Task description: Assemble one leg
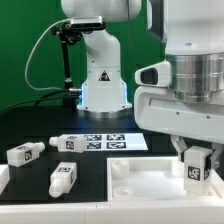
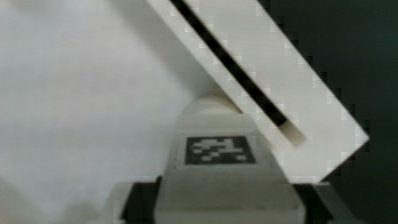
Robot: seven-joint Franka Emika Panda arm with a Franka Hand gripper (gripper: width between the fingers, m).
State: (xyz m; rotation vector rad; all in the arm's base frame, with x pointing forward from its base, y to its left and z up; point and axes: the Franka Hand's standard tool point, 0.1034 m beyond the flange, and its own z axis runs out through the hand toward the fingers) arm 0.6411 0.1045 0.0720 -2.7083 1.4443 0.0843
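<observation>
My gripper (image 1: 197, 160) is shut on a leg (image 1: 192, 169), a short white post with a black-and-white tag, held upright at the exterior view's right. It hangs over the right part of the large flat white square piece (image 1: 148, 180), close to its surface; I cannot tell whether they touch. In the wrist view the held leg (image 2: 221, 150) sits between my dark fingers (image 2: 143, 198) above that piece (image 2: 89, 100), next to its raised rim (image 2: 267, 80). Three more legs lie loose at the left: one far left (image 1: 22, 153), one further back (image 1: 68, 143), one at the front (image 1: 63, 178).
The marker board (image 1: 112, 142) lies on the black table behind the square piece. The arm's white base (image 1: 103, 85) stands at the back with a black cable post (image 1: 66, 60) beside it. A white border (image 1: 8, 185) runs along the front left.
</observation>
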